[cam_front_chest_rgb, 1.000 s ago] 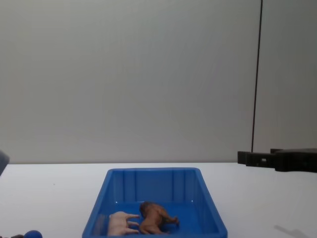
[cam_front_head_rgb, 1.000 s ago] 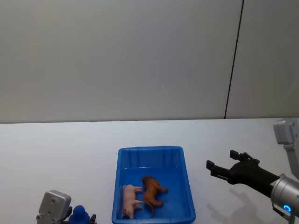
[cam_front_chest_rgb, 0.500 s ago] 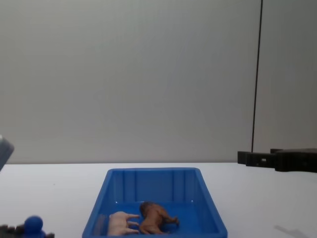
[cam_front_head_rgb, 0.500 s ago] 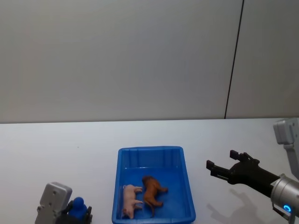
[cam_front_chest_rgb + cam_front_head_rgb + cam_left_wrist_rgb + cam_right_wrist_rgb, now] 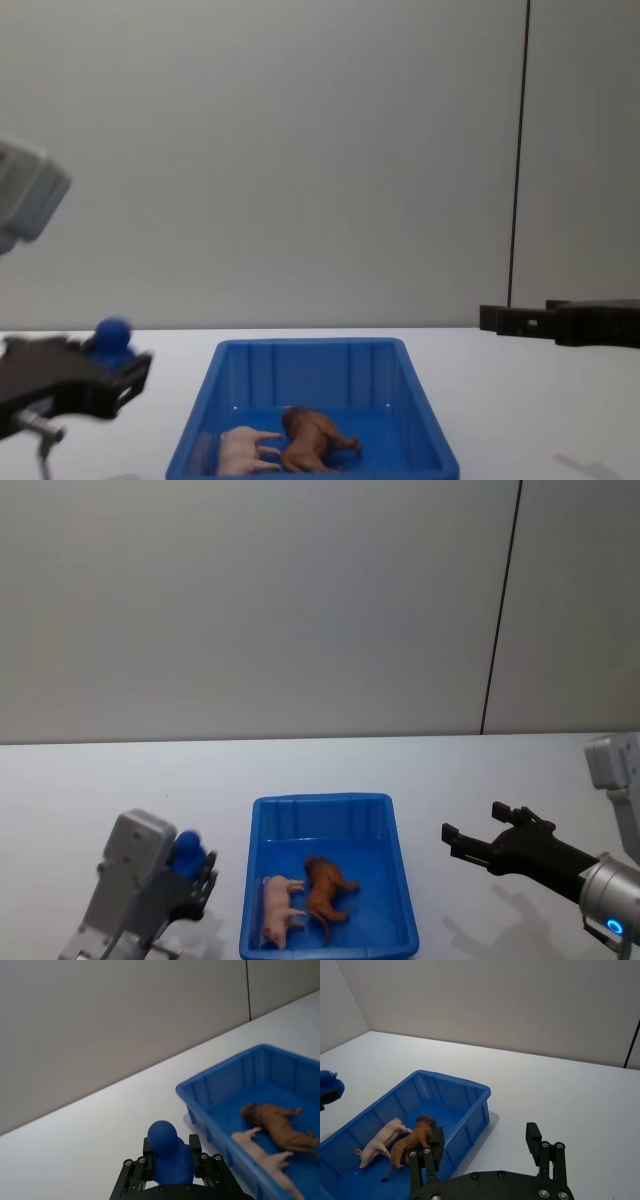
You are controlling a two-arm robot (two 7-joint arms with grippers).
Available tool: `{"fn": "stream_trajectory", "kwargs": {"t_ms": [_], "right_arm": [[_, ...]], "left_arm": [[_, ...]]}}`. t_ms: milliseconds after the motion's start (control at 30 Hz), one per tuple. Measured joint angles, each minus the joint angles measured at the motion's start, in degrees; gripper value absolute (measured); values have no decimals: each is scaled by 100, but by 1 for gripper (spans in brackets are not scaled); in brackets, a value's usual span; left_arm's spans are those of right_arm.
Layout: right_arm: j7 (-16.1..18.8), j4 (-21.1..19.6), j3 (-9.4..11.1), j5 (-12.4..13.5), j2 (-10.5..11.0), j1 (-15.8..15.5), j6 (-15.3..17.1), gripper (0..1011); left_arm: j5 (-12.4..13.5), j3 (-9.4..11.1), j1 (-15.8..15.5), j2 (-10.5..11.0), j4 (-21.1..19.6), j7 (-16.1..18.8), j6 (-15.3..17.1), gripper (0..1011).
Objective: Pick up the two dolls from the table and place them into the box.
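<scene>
Both dolls lie on their sides inside the blue box (image 5: 320, 802): the pale pink pig (image 5: 282, 910) on the left and the reddish-brown lion (image 5: 328, 890) beside it. They also show in the chest view as pig (image 5: 245, 450) and lion (image 5: 315, 440), and in the wrist views as lion (image 5: 277, 1125) and pig (image 5: 382, 1140). My left gripper (image 5: 203, 873) hangs above the table just left of the box, shut on a small blue round-topped toy (image 5: 167, 1152). To the right of the box, my right gripper (image 5: 485, 1135) hovers open and holds nothing.
The white table (image 5: 120, 790) spreads around the box on all sides. A grey wall with a dark vertical seam (image 5: 500, 610) stands behind it. The box rim (image 5: 310, 347) is a little below the left gripper (image 5: 125, 375).
My left arm has risen from the near left corner and moved forward toward the box, carrying the blue toy. The right arm and both dolls have not moved.
</scene>
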Motion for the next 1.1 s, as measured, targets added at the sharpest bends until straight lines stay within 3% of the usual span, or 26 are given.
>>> {"fn": "stream_trajectory", "kwargs": {"t_ms": [333, 767, 1000, 1100], "right_arm": [[0, 0, 0, 0, 0, 0, 0, 1001], [0, 0, 0, 0, 0, 0, 0, 1001], [0, 0, 0, 0, 0, 0, 0, 1001], [0, 0, 0, 0, 0, 0, 0, 1001]], "left_arm": [[441, 144, -526, -443, 175, -505, -213, 380], [871, 413, -1274, -1123, 833, -1334, -530, 829], [986, 483, -1458, -1300, 1019, -1550, -662, 1001], [1016, 486, -1484, -1316, 1022, -1583, -719, 1001]]}}
